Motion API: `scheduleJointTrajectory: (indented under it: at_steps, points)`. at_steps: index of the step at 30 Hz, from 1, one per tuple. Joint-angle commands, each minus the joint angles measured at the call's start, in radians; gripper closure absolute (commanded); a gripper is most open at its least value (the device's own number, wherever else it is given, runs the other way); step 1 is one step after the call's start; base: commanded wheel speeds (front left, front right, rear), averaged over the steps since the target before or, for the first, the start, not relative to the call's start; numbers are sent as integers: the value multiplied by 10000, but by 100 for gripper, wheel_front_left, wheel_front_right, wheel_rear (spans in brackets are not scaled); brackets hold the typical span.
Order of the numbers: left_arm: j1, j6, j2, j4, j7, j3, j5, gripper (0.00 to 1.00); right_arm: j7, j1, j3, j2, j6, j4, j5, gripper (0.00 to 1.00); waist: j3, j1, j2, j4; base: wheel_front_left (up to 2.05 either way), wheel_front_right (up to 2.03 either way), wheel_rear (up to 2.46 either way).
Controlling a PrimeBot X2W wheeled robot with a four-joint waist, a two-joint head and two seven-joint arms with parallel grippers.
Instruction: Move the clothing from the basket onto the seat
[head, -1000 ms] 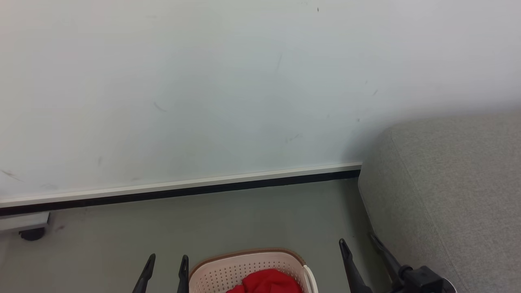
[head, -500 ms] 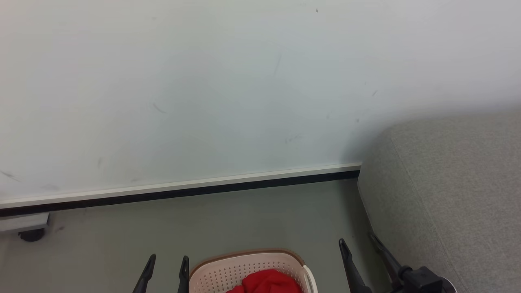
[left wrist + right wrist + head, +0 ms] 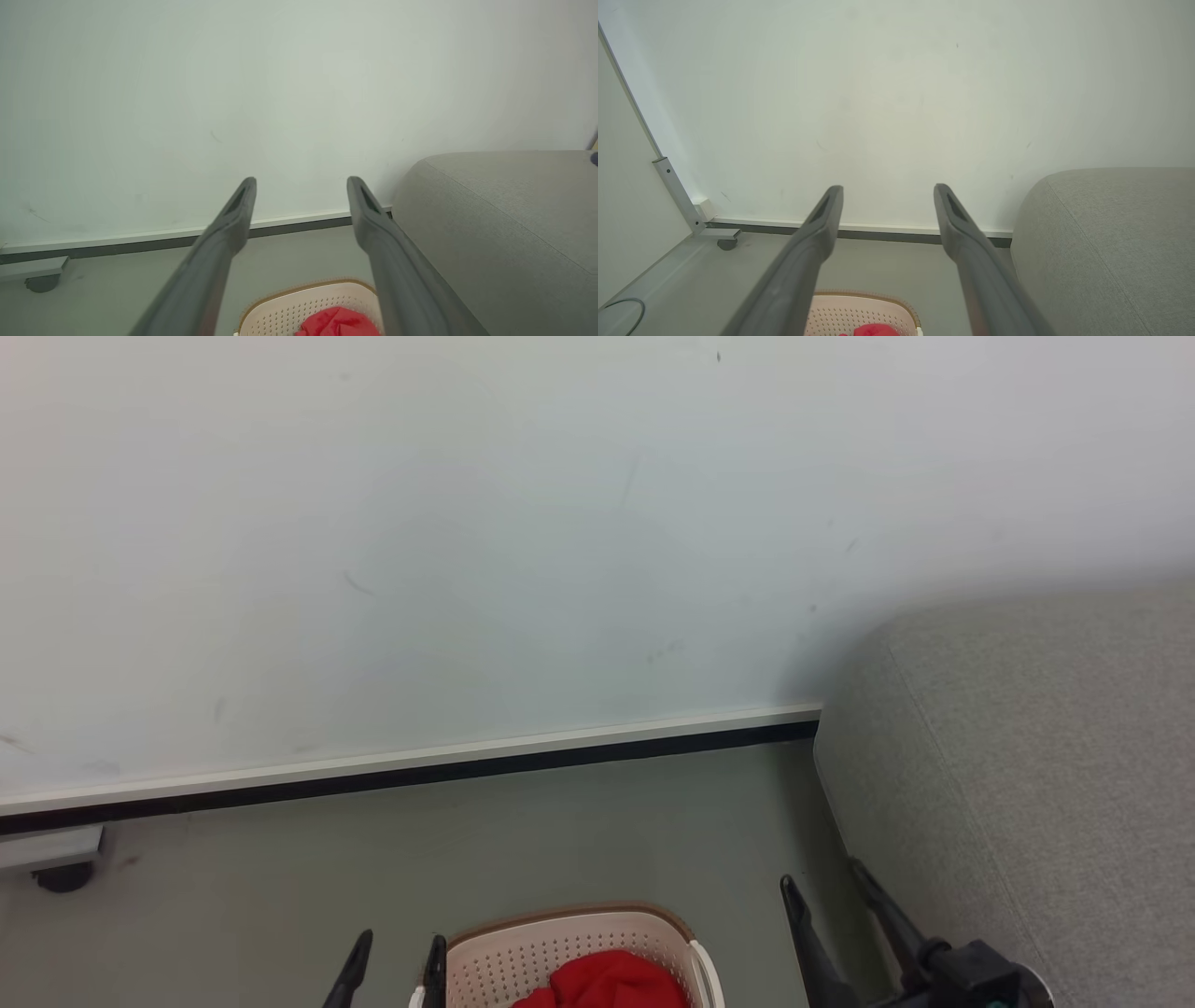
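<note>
Separating basket [image 3: 509, 959] from wall [image 3: 467, 523] (floor [image 3: 560, 831] strip)

Red clothing [image 3: 605, 982] lies bunched inside the cream basket [image 3: 509, 963], which has perforated sides and a brown rim and stands upright on the floor. The grey woven seat [image 3: 1036, 756] stands near it, to its right.

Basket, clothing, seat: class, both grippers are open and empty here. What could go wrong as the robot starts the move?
1. The basket lies at the head view's bottom edge, its clothing partly cut off, so a reach may be misjudged.
2. The left gripper stands close beside the basket; lowered, it might catch the rim and shove the basket.
3. The right gripper is near the seat; a swing could brush it.
</note>
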Motion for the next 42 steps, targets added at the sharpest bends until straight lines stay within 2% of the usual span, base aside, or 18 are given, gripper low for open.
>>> scheduleJointTrajectory:
  at_steps: [1,10,17,32,40,42]
  points:
    - [87,-89,28,40,-52,-24,-141,0,-44,-148,-8,-56,7,-36,29,0,58,0,0,-46,0,0,0]
    - [-775,-1004,25,1407,-39,-549,-390,0,-43,-620,-124,-271,7,-460,144,0,875,0,0,-341,0,0,0]
    - [-2090,-1414,25,2491,-39,-1269,-406,0,-40,-1522,-365,-324,7,-940,192,0,2391,0,0,-729,0,0,0]
    - [-5092,-1796,60,4740,-39,-2059,248,0,-23,-3569,-469,-152,7,-2231,126,0,5599,0,0,-1444,0,0,0]
    - [-6754,-1887,464,6242,-38,-2664,354,0,-24,-4481,-466,97,8,-2751,131,0,7355,0,0,-2063,0,0,0]
    - [-6914,-1882,499,6407,-38,-2792,333,0,-23,-4528,-498,134,8,-2789,133,0,7498,0,0,-2117,0,0,0]
